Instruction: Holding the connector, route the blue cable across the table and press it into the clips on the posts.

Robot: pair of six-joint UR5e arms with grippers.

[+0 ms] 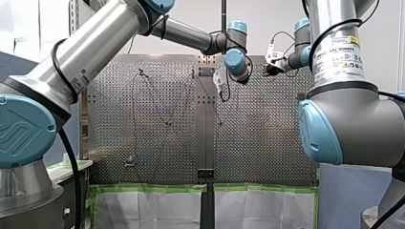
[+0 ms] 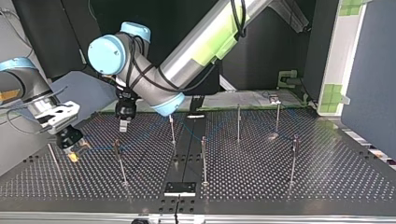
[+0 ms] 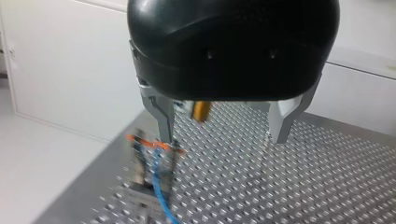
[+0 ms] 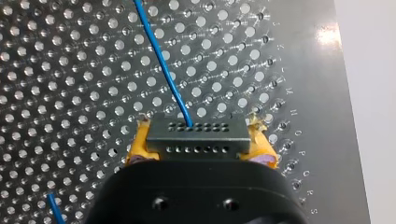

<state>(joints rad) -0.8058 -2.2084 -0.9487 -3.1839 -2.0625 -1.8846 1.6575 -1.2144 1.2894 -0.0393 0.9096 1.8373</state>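
"Where was the connector point(image 4: 196, 138)?"
"At the top view's left, clamped between the yellow pads of my right tool point(image 2: 72, 151), low over the tabletop point(image 2: 280, 177), with the blue cable point(image 4: 163, 65) leaving it."
"And my left tool point(image 2: 123, 125)?"
"Just rightward, fingers spread wide, near a post point(image 2: 120, 161)."

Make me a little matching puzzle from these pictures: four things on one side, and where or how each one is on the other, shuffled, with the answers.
Things
1. connector
2. blue cable
3. my left gripper
4. posts

States
a. standing upright on the perforated table
b. open and empty
c. clamped between the yellow pads of my right gripper
d. running out of the connector, over the holes

Pairs: 1-c, 2-d, 3-b, 4-a.
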